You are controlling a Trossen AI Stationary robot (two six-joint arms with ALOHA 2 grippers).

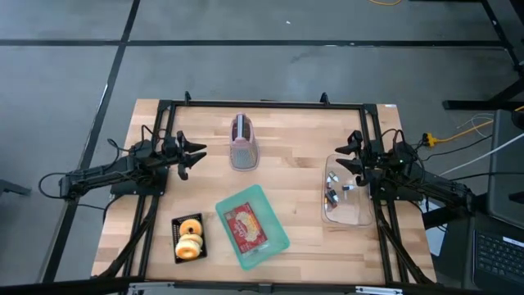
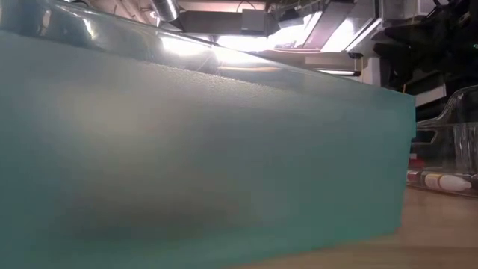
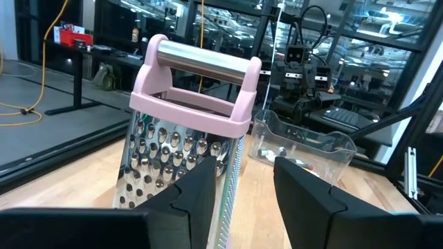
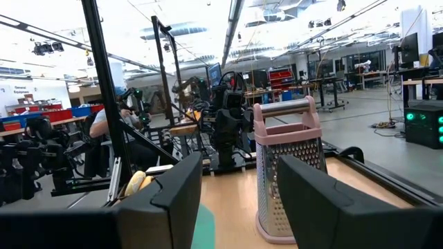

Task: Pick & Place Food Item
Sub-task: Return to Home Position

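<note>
Homing: both hands empty, spread wide. Left hand (image 1: 193, 157) sits left of the pink-handled steel box grater (image 1: 243, 141). Right hand (image 1: 349, 156) is right of it, above the clear plastic bin (image 1: 354, 215) rim. Small food-colouring bottles (image 1: 334, 193) lie inside the bin. Lift right clear before retracting.

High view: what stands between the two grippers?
A pink-handled box grater stands between the left gripper and the right gripper, plain in the high view.

Open-plan robotics laboratory. A wooden desk (image 1: 295, 160) with a black frame (image 1: 262, 104) stands on a grey concrete floor (image 1: 246, 65). Beyond it are rows of workbenches (image 4: 339, 86), red cabinets (image 4: 280, 75), a monitor (image 4: 211, 72), a seated person (image 4: 104, 128), strip lights (image 4: 235, 21) and a ceiling duct (image 2: 168, 9).
</note>
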